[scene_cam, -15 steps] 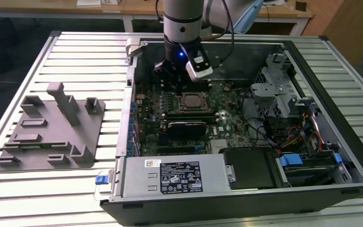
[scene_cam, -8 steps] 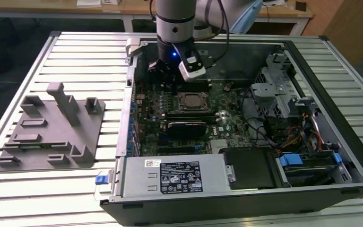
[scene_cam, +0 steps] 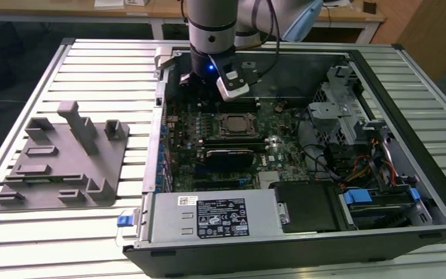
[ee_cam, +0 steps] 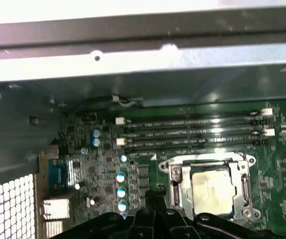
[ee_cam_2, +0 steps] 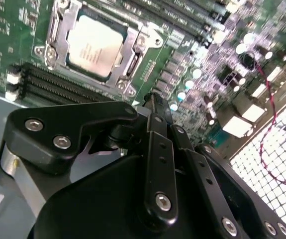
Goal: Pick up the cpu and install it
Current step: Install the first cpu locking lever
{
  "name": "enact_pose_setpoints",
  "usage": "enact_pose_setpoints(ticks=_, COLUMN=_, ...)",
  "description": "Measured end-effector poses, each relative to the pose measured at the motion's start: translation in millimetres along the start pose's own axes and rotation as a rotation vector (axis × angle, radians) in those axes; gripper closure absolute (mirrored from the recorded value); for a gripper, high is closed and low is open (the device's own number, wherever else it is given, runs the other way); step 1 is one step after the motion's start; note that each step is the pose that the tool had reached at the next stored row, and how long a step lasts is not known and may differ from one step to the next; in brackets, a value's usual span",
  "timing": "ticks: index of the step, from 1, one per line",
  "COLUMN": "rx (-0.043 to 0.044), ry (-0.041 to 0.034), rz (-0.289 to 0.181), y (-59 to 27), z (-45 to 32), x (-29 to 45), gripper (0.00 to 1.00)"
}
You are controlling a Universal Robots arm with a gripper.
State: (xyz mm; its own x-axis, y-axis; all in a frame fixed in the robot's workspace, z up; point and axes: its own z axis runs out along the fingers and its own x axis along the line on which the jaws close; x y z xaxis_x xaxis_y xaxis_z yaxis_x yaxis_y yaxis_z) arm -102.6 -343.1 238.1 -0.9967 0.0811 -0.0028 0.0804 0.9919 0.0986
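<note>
- ribbed silver metal tabletop [scene_cam: 91, 70] is seen carrying an open black computer case [scene_cam: 285, 258], with a grey moulded fixture [scene_cam: 60, 163] set well apart at the exterior view's left.
- inside the case a green motherboard [scene_cam: 281, 125] lies flat, and the small square cpu with a silvery metal top [ee_cam_2: 94, 46] is found resting in the socket, ringed by a bright metal socket frame [ee_cam_2: 133, 59].
- whether that frame is latched cannot be told.
- the jaws, carried by a grey robot arm [scene_cam: 211, 29], are seen drawn together with nothing between them. they hang above the board just beside the socket.
- a seating fault is judged the main hazard: if the chip lies slightly tilted, any downward press could bend the socket contacts beneath it.
- a collision is also possible, because a row of pale blue round capacitors [ee_cam: 120, 177] and long dark memory slots [ee_cam: 192, 132] stand near the jaws. a low sideways pass could knock them.
- a thin red wire [ee_cam_2: 262, 99] runs over the board's edge and could be snagged.
</note>
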Motion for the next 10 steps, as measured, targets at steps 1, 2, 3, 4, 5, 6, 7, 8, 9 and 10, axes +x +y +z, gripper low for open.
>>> enact_pose_setpoints(ticks=1, rx=-0.0095, ry=0.0007, rz=0.000, y=0.0, z=0.0, x=0.3, gripper=0.89)
enact_pose_setpoints(ticks=2, rx=-0.0194, ry=0.0016, rz=0.000, y=0.0, z=0.0, x=0.6, gripper=0.89)
enact_pose_setpoints(ticks=3, rx=-0.0291, ry=0.0024, rz=0.000, y=0.0, z=0.0, x=0.8, gripper=0.89)
enact_pose_setpoints(ticks=4, rx=-0.0386, ry=0.0031, rz=0.000, y=-0.1, z=0.0, x=0.9, gripper=0.89)
enact_pose_setpoints(ticks=5, rx=-0.0487, ry=0.0039, rz=0.001, y=-0.1, z=0.0, x=1.1, gripper=0.89)
enact_pose_setpoints(ticks=6, rx=-0.0580, ry=0.0047, rz=0.001, y=-0.1, z=0.0, x=1.2, gripper=0.89)
enact_pose_setpoints(ticks=7, rx=-0.0673, ry=0.0054, rz=0.001, y=-0.1, z=0.0, x=1.3, gripper=0.89)
enact_pose_setpoints(ticks=8, rx=-0.0767, ry=0.0062, rz=0.001, y=-0.1, z=0.0, x=1.4, gripper=0.89)
enact_pose_setpoints(ticks=9, rx=-0.0861, ry=0.0070, rz=0.001, y=-0.1, z=0.0, x=1.4, gripper=0.89)
enact_pose_setpoints(ticks=10, rx=-0.0953, ry=0.0077, rz=0.001, y=-0.1, z=0.0, x=1.5, gripper=0.89)
